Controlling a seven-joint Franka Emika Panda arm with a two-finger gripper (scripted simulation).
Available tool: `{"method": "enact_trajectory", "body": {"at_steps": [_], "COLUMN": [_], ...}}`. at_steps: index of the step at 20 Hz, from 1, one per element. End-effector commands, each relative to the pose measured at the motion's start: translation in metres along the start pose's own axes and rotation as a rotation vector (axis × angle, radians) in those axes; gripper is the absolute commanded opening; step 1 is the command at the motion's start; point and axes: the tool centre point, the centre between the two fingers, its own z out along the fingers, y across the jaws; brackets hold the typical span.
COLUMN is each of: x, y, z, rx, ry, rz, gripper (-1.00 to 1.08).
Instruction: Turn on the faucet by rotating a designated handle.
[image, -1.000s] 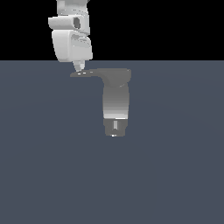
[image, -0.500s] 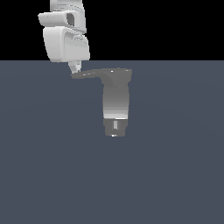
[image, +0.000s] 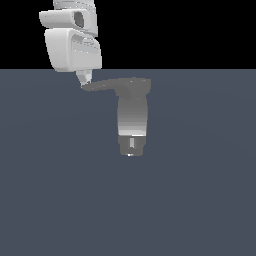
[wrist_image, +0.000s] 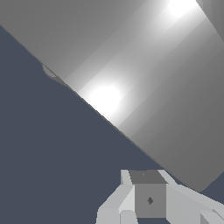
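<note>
Since the earlier frames the arm has drifted toward the exterior view's left, and the handle has swung with it, its tip now a little lower. The claw sits right at that pointed tip, apparently touching it from above and behind. Whether its fingers are apart or together I cannot tell: the exterior view shows only a narrow pale end, and the upper right of the wrist view is filled by a bright grey surface, probably the faucet. The faucet stands near the middle of the dark tabletop, with the handle reaching out from its top cap toward the exterior view's left.

The risk is plain: contact is at the very end of a tapering lever, so further pushing may slide the claw off the tip, leaving the turn unfinished.
</note>
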Motion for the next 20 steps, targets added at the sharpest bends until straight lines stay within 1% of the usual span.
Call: {"method": "enact_trajectory", "body": {"at_steps": [1,20], "x": [0.009,0.044], "y": [0.005,0.050], "z": [0.000,0.000], "rx": [-0.002,-0.003], "ry": [0.003,0.003], "rz": [0.007,0.005], "gripper": [-1.00,-1.00]}}
